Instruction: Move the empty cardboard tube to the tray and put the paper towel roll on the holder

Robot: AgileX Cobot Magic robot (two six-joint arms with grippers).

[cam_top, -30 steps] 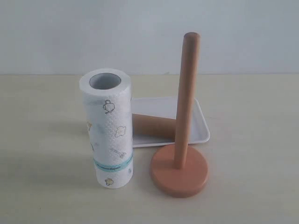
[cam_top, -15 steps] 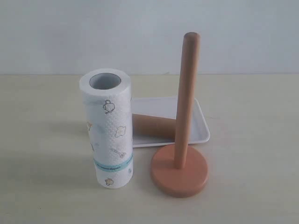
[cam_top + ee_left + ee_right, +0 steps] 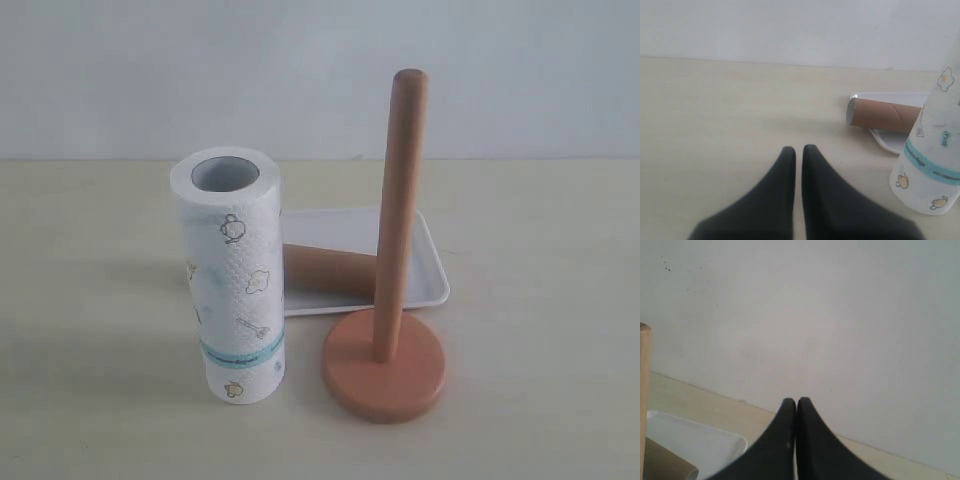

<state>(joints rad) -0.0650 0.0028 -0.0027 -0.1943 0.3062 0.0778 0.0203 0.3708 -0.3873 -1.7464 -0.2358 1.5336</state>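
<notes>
The paper towel roll (image 3: 234, 275) stands upright on the table, left of the holder (image 3: 385, 368), whose bare pole (image 3: 400, 200) rises beside it. Behind both, the empty cardboard tube (image 3: 330, 270) lies on its side in the white tray (image 3: 430, 270). Neither gripper shows in the exterior view. In the left wrist view my left gripper (image 3: 798, 148) is shut and empty above bare table, with the tube (image 3: 882, 114), tray (image 3: 885, 141) and roll (image 3: 932, 165) off to one side. In the right wrist view my right gripper (image 3: 796, 401) is shut and empty; the pole (image 3: 644, 390), tray (image 3: 700, 442) and tube (image 3: 665, 462) sit at the picture's edge.
The beige table (image 3: 100, 300) runs back to a plain pale wall (image 3: 300, 70).
</notes>
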